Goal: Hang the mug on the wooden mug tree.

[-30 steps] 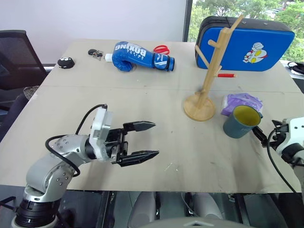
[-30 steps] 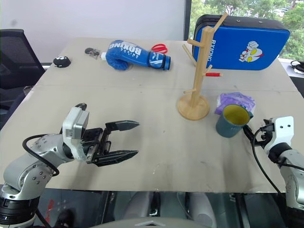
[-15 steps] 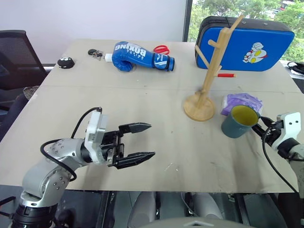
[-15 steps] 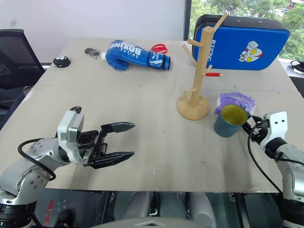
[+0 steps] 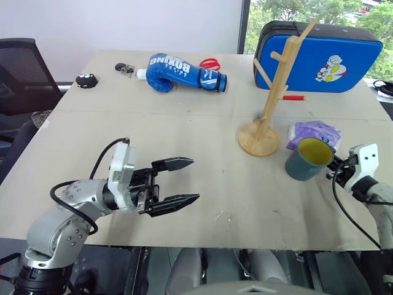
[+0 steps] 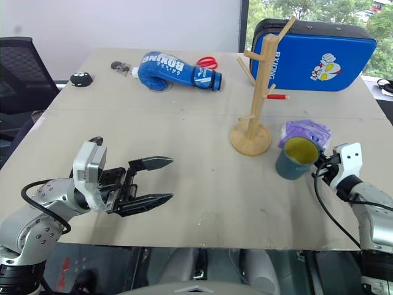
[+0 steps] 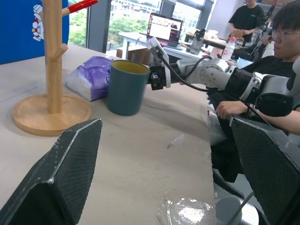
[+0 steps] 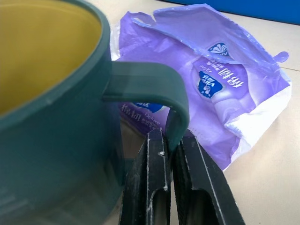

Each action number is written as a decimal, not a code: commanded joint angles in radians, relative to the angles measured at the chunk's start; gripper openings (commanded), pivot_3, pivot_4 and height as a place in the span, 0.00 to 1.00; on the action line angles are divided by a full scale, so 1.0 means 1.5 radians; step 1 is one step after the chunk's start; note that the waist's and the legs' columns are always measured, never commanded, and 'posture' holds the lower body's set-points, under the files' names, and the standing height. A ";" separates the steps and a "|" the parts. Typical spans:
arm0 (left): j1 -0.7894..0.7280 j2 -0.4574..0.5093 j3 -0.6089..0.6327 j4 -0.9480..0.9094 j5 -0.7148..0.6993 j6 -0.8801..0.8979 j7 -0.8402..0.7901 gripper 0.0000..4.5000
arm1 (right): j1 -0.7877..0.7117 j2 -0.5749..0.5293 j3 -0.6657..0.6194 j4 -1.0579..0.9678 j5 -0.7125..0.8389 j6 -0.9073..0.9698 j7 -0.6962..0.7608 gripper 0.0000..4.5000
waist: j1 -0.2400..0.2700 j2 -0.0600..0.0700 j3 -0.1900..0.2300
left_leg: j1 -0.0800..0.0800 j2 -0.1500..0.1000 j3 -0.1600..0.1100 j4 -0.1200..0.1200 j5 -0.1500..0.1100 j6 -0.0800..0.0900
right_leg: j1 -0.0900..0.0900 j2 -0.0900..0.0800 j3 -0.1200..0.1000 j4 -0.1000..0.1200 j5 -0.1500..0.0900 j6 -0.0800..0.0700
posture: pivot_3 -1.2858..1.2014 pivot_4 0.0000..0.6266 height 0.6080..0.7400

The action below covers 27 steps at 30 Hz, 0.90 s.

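Note:
The teal-blue mug (image 5: 306, 160) with a yellow inside stands upright on the table, right of the wooden mug tree (image 5: 271, 92). My right gripper (image 5: 337, 171) reaches it from the right. In the right wrist view the two black fingers (image 8: 152, 183) are shut on the lower part of the mug's handle (image 8: 154, 82). My left gripper (image 5: 194, 179) hovers open over the near left of the table, pointing right, with nothing between its fingers. The left wrist view shows the mug (image 7: 125, 86) and the mug tree (image 7: 51, 61) ahead of it.
A purple plastic packet (image 5: 313, 131) lies just behind the mug. At the back are a blue pad (image 5: 325, 55), a blue boxing glove (image 5: 184, 72) and red scissors (image 5: 210, 63). A seated person (image 7: 281, 37) is beyond the table's right edge.
My right gripper has moved in a little toward the mug and closed its fingers on the handle. The left gripper stays open in place.

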 commanded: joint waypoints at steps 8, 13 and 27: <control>-0.006 -0.020 0.044 0.023 -0.009 -0.013 0.012 1.00 | -0.043 -0.204 -0.056 -0.226 0.120 0.132 0.094 0.01 | -0.005 0.000 0.001 | 0.001 0.001 0.000 0.000 0.000 0.000 | 0.000 0.001 0.000 0.000 0.000 0.000 | 0.52 0.24 1.00; -0.009 -0.030 0.044 0.018 -0.010 -0.013 0.021 1.00 | -0.220 -0.263 0.037 -0.163 0.115 0.169 0.145 0.01 | -0.010 0.000 0.001 | 0.001 0.000 0.000 0.001 0.000 0.000 | 0.000 0.000 0.000 0.000 0.000 0.000 | 0.52 0.24 1.00; 0.048 -0.058 0.140 -0.054 -0.110 -0.014 0.045 1.00 | -0.502 -0.193 0.258 0.089 -0.043 0.097 0.221 0.01 | -0.011 -0.001 0.002 | -0.003 0.000 0.000 0.001 0.000 0.000 | -0.001 -0.001 -0.001 -0.001 0.000 0.000 | 0.52 0.24 1.00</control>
